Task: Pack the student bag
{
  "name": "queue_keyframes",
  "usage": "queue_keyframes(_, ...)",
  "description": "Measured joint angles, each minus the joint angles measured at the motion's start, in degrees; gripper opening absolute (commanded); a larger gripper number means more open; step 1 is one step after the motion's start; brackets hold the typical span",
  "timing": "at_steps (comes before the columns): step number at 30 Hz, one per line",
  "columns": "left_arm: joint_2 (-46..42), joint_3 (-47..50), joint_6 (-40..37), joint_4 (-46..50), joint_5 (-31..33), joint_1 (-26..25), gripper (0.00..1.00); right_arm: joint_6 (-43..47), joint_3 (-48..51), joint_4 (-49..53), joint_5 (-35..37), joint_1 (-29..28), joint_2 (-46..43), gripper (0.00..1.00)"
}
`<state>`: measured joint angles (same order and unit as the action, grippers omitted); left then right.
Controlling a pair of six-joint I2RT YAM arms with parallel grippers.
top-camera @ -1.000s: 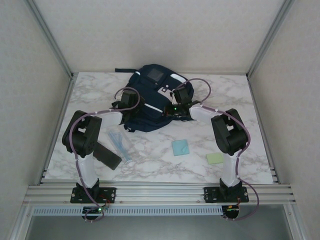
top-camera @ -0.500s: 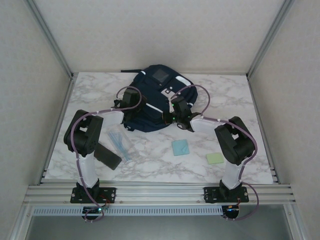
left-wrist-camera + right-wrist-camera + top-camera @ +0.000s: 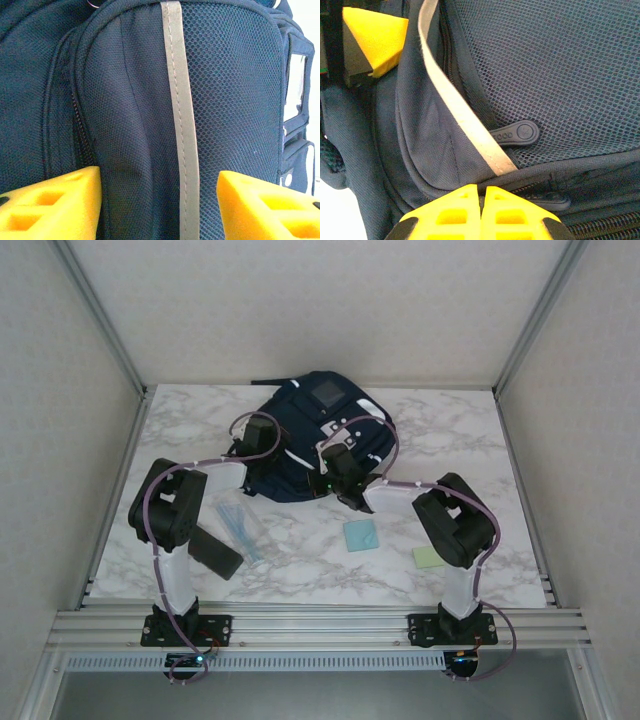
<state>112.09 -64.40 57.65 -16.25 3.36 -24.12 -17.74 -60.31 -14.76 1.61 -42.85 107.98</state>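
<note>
The student bag [image 3: 300,425], dark navy with white stripes and a grey patch, lies at the back middle of the table. My left gripper [image 3: 266,436] is at its left side. In the left wrist view it [image 3: 159,200] stands open, its yellow fingers straddling a mesh pocket and pale stripe [image 3: 181,125] of the bag [image 3: 125,100]. My right gripper [image 3: 333,460] is over the bag's near edge. In the right wrist view it [image 3: 481,189] is shut, tips against the zipper seam of the bag [image 3: 560,75], with a dark zip pull [image 3: 547,201] just right of them.
On the marble table [image 3: 500,440], in front of the bag, lie a clear packet of pens [image 3: 240,525], a black case [image 3: 214,552], a light blue pad [image 3: 361,535] and a green pad [image 3: 431,557]. Frame posts and walls close in the sides and back.
My right gripper has moved left and nearer along the bag's near edge, staying shut. The bag has shifted and spread to the right. The left gripper has barely moved.
</note>
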Motion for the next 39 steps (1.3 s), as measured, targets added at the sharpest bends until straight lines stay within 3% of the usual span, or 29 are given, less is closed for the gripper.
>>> queue_keyframes(8,-0.07,0.00,-1.05,0.22,-1.57,0.28,0.60,5.11,1.75,-5.33,10.36,-5.07,-0.87,0.00)
queue_keyframes(21,0.04,0.00,-1.03,-0.70,-3.06,0.85,0.60,7.43,-4.35,-5.27,9.27,-6.32,4.50,0.00)
queue_keyframes(26,-0.52,0.20,-1.14,-0.66,-5.68,1.86,0.67,5.88,-5.84,-3.67,9.81,-6.34,5.20,0.00)
queue_keyframes(31,-8.52,2.89,-4.74,7.26,-10.47,2.49,0.74,2.86,-5.86,-3.21,10.43,-6.29,5.14,0.00)
queue_keyframes(36,-21.20,6.64,-9.33,16.48,-10.95,3.02,0.72,-0.92,-6.14,-0.70,10.97,-6.25,4.72,0.00)
queue_keyframes(39,-25.00,11.02,-9.94,16.92,-10.49,3.41,0.71,-4.09,-6.21,1.51,11.98,-6.25,3.85,0.00)
